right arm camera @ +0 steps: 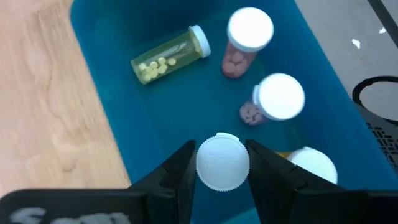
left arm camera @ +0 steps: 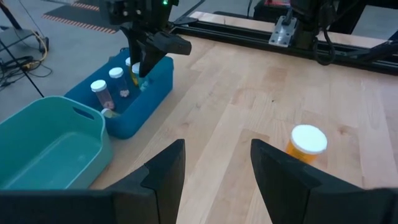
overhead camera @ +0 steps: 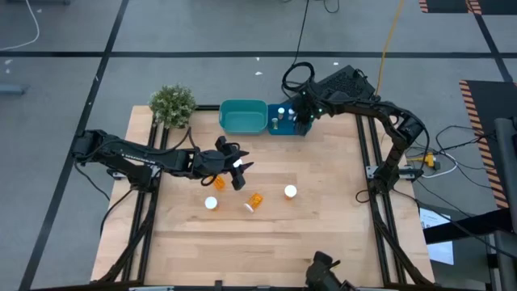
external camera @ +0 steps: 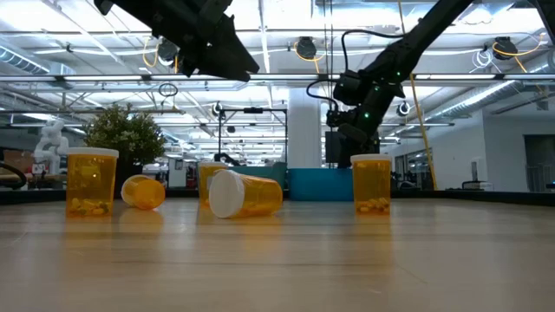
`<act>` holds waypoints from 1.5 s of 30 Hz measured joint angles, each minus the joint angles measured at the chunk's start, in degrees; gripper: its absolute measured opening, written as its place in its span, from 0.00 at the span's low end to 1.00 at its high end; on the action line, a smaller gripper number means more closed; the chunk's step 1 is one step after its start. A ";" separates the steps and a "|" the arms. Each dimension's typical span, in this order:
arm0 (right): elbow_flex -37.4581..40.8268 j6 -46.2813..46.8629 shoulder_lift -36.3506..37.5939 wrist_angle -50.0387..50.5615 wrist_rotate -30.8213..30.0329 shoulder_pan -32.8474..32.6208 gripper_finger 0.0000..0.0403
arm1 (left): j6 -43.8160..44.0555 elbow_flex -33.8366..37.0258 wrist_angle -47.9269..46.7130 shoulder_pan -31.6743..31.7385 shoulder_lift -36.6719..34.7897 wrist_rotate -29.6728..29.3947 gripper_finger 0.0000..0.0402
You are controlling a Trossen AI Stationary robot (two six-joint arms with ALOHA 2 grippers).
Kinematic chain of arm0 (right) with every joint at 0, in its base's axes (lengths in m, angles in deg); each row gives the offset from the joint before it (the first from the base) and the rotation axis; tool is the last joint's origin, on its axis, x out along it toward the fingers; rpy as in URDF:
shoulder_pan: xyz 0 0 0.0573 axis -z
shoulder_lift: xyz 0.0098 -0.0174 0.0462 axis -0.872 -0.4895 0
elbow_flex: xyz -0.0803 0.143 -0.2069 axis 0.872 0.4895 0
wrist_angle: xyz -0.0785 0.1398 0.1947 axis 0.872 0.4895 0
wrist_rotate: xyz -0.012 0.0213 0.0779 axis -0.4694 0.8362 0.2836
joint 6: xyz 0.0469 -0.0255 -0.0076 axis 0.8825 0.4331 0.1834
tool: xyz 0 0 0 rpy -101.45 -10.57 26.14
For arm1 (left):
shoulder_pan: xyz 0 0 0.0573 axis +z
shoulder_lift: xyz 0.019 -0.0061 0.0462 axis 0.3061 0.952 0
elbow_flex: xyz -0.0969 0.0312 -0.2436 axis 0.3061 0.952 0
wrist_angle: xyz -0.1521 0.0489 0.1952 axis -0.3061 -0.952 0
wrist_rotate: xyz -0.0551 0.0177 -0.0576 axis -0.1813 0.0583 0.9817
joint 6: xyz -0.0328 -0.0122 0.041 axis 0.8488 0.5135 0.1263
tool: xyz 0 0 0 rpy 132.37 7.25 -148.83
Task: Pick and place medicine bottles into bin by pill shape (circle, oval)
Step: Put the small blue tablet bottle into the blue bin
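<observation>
Hung over the blue bin (right arm camera: 112,93) with right gripper (right arm camera: 222,163) pinching a white-capped bottle (right arm camera: 222,160), left gripper (left arm camera: 214,163) spread above the table (left arm camera: 261,93); risked, by judgement, toppling the standing bottles (right arm camera: 278,96) if released crooked.

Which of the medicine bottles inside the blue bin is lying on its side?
The bottle with small yellow pills lies on its side on the floor of the blue bin. The others there stand upright, white caps up, including the one between the right gripper fingers.
</observation>
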 joint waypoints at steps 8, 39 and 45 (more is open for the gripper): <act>0.00 0.26 0.00 -0.01 0.20 0.36 0.29 | -0.11 0.01 0.18 0.00 0.00 0.02 0.46; 2.71 2.40 0.00 -3.91 0.01 0.55 0.33 | -0.35 0.02 0.73 0.00 0.00 0.02 0.46; 2.71 2.62 0.00 -3.86 0.02 0.55 0.43 | -0.33 0.00 0.72 0.00 0.00 0.02 0.46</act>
